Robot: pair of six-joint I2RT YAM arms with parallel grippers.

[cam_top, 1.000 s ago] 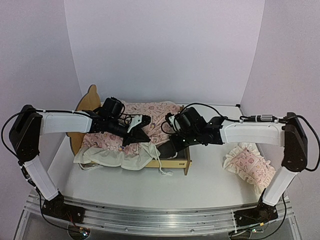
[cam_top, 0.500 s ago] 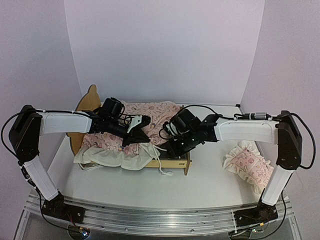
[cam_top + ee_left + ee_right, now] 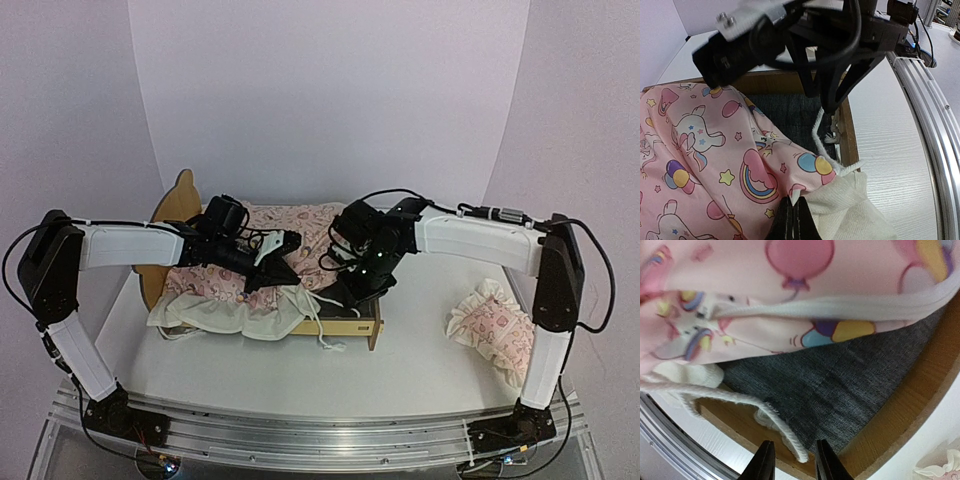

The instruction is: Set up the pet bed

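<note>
The pet bed [image 3: 372, 325] is a pale-wood frame with its eared headboard [image 3: 180, 195] at the left and a dark grey base [image 3: 840, 390]. A pink printed quilt [image 3: 300, 225] lies rumpled across it, its white underside [image 3: 240, 315] hanging over the front rail. My left gripper [image 3: 792, 210] is shut on a fold at the quilt's [image 3: 705, 150] edge. My right gripper [image 3: 794, 460] hovers open over the foot corner. The loose end of a white cord [image 3: 790, 442] lies between its fingers without being pinched.
The ruffled pink pillow [image 3: 497, 330] lies on the white table to the right of the bed, near the right arm's upright link. More white cord [image 3: 330, 343] dangles over the bed's front rail. The metal rail [image 3: 300, 440] runs along the near edge.
My right gripper has gone from shut to open and let the cord go, and its arm has swung left and further over the bed's foot. The left arm has not moved.
</note>
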